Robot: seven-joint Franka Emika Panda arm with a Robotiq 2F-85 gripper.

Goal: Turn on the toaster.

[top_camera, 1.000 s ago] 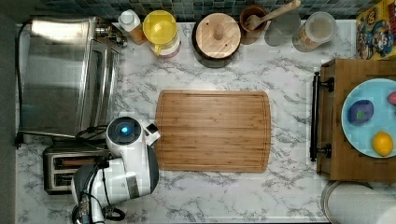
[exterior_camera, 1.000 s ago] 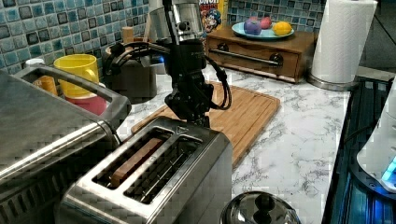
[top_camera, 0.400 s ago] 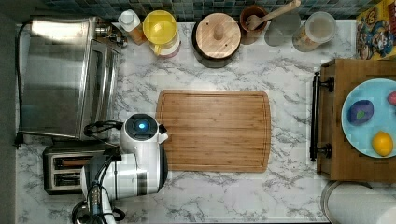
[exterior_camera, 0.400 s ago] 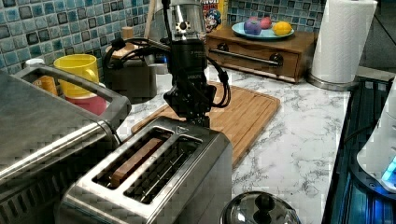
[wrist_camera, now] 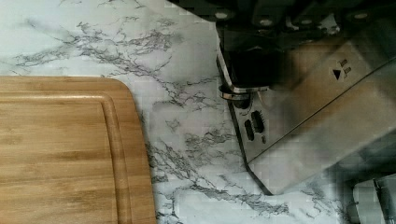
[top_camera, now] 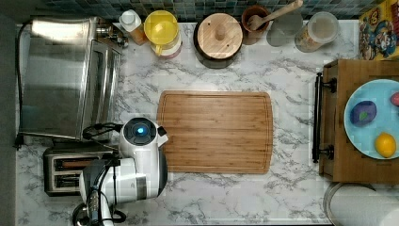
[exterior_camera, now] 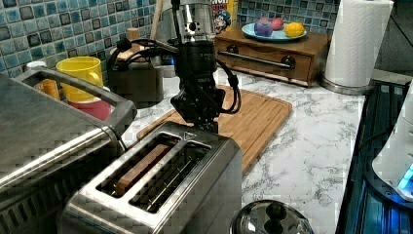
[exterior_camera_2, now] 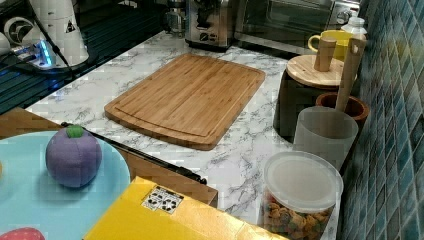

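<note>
The toaster [exterior_camera: 160, 180] is a small brushed-steel box with two long slots, one holding a brown slice. It stands beside the toaster oven, at the top view's lower left [top_camera: 63, 169]. My gripper [exterior_camera: 203, 123] hangs upright right over the toaster's far end in the left view, close above its top edge. In the top view the white arm [top_camera: 141, 160] covers that end. The wrist view shows the toaster's steel end face [wrist_camera: 303, 112] with the black lever knob [wrist_camera: 252, 65] directly under the gripper body. In the right view the toaster [exterior_camera_2: 210, 32] stands at the far end of the counter.
A wooden cutting board [top_camera: 216, 132] lies just past the toaster's lever end. The large toaster oven [top_camera: 66, 75] stands alongside the toaster. A round steel kettle [exterior_camera: 270, 219], a yellow mug [top_camera: 162, 28], jars along the tiled wall and a wooden box [top_camera: 357, 122] with a plate stand around the marble counter.
The arm has shifted slightly toward the cutting board in the top view. In the left view the gripper has stayed at the same height over the toaster's far end.
</note>
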